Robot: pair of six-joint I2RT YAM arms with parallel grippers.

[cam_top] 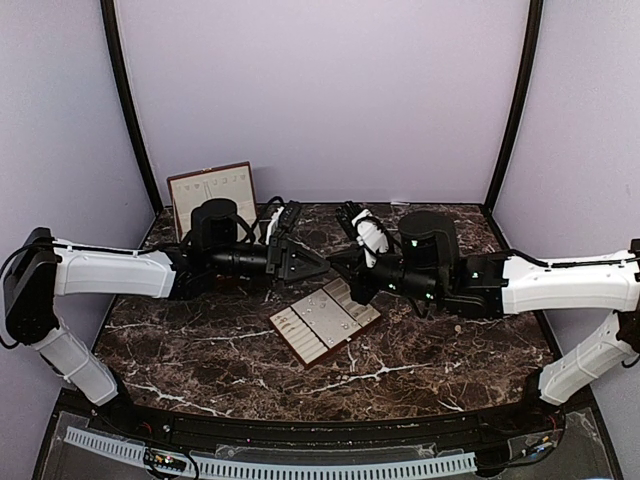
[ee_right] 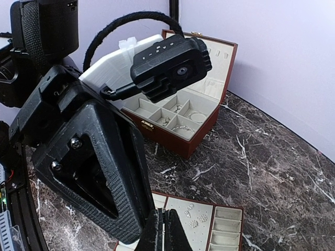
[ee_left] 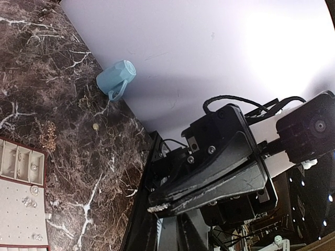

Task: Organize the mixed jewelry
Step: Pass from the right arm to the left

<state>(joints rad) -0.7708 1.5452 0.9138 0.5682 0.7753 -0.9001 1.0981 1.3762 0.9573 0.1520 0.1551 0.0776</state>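
Two claws face each other: right claw [ee_right: 165, 230] pinched closed, left claw [cam_top: 320, 264] nearly closed. Only the left wrist view shows a blue cup [ee_left: 116, 77]; only the right wrist's, jewelry [ee_right: 183, 127] inside the box [ee_right: 204, 137].

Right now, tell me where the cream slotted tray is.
Top view: the cream slotted tray lies angled at the middle of the marble table, just on the near side of the left hand and right hand.
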